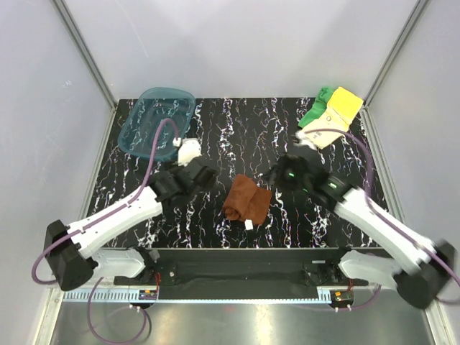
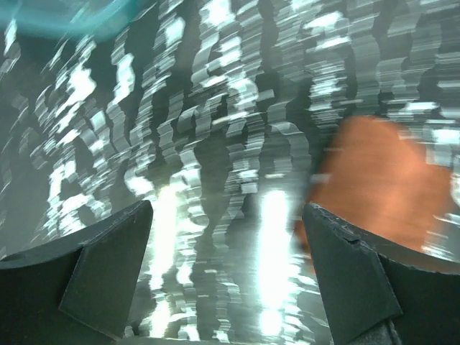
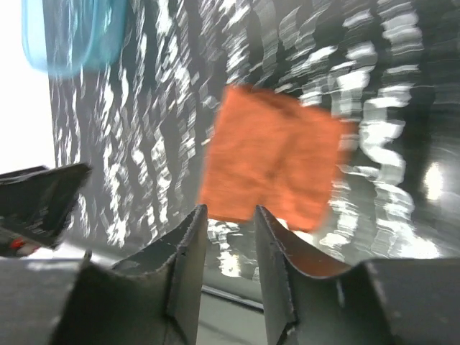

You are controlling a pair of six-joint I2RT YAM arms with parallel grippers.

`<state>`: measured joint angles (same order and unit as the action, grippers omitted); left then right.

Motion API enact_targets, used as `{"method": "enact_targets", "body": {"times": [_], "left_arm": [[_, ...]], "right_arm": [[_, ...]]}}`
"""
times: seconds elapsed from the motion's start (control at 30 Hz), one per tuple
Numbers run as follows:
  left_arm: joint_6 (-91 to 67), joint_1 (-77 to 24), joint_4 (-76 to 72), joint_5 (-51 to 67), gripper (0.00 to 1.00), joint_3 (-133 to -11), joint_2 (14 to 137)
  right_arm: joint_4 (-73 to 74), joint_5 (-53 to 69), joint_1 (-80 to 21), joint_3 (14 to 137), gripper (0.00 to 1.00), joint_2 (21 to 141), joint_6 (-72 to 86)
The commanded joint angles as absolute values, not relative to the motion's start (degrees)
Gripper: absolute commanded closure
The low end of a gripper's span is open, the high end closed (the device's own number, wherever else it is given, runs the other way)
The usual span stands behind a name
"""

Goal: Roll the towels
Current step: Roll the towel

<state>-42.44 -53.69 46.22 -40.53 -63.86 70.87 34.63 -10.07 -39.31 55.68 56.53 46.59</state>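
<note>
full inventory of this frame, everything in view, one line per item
rust-brown towel: 1, rust-brown, table centre, between the two tools
green towel: 1, bright green, far right corner, against the yellow towel
yellow towel: 1, yellow with a paler side, far right corner
tray: 1, translucent teal, far left corner
table: 1, black with white veining
left arm: 1, white and black, purple cable, near left
right arm: 1, white and black, purple cable, near right
left tool: 1, black, left of the rust-brown towel, jaws wide, empty
right tool: 1, black, right of the rust-brown towel, jaws narrowly apart, nothing between
</note>
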Motion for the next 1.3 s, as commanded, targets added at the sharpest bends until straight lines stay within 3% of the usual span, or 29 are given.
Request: {"method": "enact_targets", "body": {"times": [0.0, 0.17, 0.4, 0.87, 1.27], "left_arm": [[-38.2, -46.4, 37.7, -31.4, 0.09, -55.8, 68.6], [-37.7, -42.2, 32.0, -25.7, 0.09, -51.4, 72.0], [-37.5, -40.3, 28.2, -24.1, 0.10, -48.6, 73.5], [-36.6, -37.7, 22.1, -19.3, 0.11, -49.9, 84.3], [-36.2, -40.5, 21.1, -16.3, 0.12, -56.3, 94.7]], "right_arm": [[19.1, 6.7, -39.5, 59.8, 0.61, 68.6, 46.1], [14.1, 14.7, -39.5, 68.4, 0.62, 86.3, 45.3], [11.4, 20.4, -39.5, 70.8, 0.66, 98.7, 46.2], [7.2, 16.0, -38.7, 54.8, 0.68, 95.1, 46.8], [14.9, 8.6, -37.2, 50.7, 0.67, 85.2, 43.9]]}}
